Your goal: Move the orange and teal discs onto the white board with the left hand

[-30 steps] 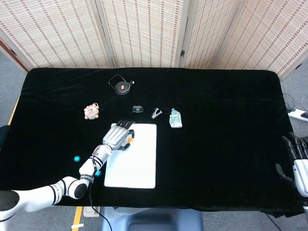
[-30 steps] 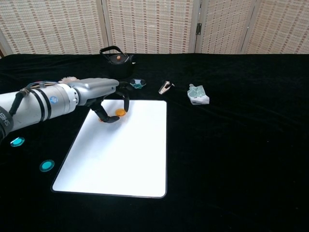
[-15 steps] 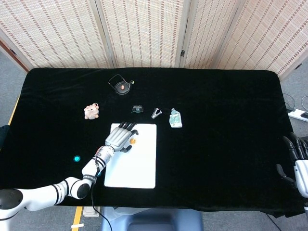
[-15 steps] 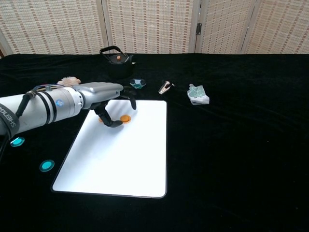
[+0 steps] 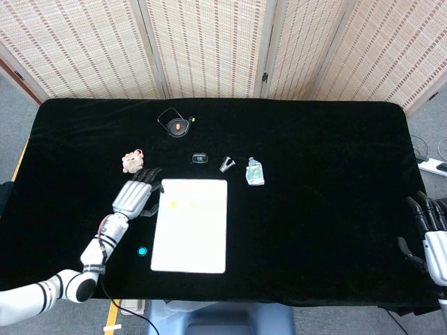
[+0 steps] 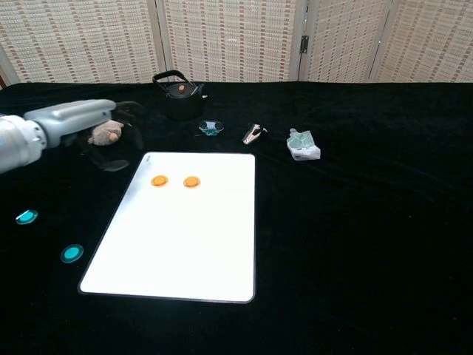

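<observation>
**Two orange down, two teal waiting**

Two orange discs (image 6: 159, 180) sit side by side on the white board (image 6: 185, 244), up near its 12 o'clock edge. Two teal discs (image 6: 72, 254) lie on the black tabletop (image 6: 355, 222) off the board's 9 o'clock side, one just beside the board, the other (image 6: 26, 217) further out. That's the count: two of each, half the job apparently done.

The left hand (image 5: 134, 197) hovers beside the board's 10 o'clock corner, fingers spread and holding nothing, near a small plush toy (image 6: 107, 133). The right hand (image 5: 431, 234) hovers above the tabletop's far 3 o'clock edge, fingers loosely apart, holding nothing.

Those teal discs look thin, flat, stiff and light, likely slippery on cloth. A fingertip pinch across the rim seems best, since pressing down risks sliding them.

Beyond the board: a teapot (image 6: 177, 86), a clip (image 6: 253, 134), a crumpled packet (image 6: 303, 144).
</observation>
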`<state>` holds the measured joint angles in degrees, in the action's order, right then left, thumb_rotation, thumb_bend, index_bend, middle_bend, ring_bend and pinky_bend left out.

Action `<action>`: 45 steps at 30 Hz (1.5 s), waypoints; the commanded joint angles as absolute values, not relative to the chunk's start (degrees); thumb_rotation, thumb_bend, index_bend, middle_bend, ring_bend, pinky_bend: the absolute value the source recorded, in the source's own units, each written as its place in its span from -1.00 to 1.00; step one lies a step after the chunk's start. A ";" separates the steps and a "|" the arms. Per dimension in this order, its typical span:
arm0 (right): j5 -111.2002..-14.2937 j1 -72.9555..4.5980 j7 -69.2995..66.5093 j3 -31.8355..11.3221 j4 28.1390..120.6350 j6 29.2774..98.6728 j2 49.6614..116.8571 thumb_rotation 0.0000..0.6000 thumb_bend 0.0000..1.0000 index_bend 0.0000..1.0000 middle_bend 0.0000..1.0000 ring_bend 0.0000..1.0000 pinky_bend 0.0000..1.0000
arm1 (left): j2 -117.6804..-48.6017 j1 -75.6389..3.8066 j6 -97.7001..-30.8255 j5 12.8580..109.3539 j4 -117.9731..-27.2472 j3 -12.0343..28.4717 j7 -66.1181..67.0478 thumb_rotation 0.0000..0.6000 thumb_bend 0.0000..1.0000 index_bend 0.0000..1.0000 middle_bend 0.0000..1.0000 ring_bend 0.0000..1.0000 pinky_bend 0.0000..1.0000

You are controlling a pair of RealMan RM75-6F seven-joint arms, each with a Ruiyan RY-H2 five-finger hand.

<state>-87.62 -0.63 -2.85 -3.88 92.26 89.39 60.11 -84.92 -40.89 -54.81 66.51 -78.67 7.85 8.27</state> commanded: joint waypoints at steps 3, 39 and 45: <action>-88.22 -1.11 -2.45 -3.96 92.56 89.18 60.18 1.00 -0.15 -1.00 -1.00 -1.00 -1.00 | -81.32 -36.21 -58.22 69.58 -79.42 4.44 5.44 1.00 -0.18 -0.12 -0.89 -1.00 -1.00; -89.04 -1.37 -0.36 -3.55 94.43 89.48 59.79 1.00 -0.15 -1.00 -1.00 -1.00 -1.00 | -82.43 -25.81 -59.01 73.19 -72.93 -0.30 1.63 1.00 -0.18 -0.16 -0.89 -1.00 -1.00; -89.05 -1.25 -0.37 -3.49 94.44 89.63 59.82 1.00 -0.15 -1.00 -1.00 -1.00 -1.00 | -82.70 -25.59 -58.64 73.81 -72.52 -0.04 1.19 1.00 -0.18 -0.15 -0.89 -1.00 -1.00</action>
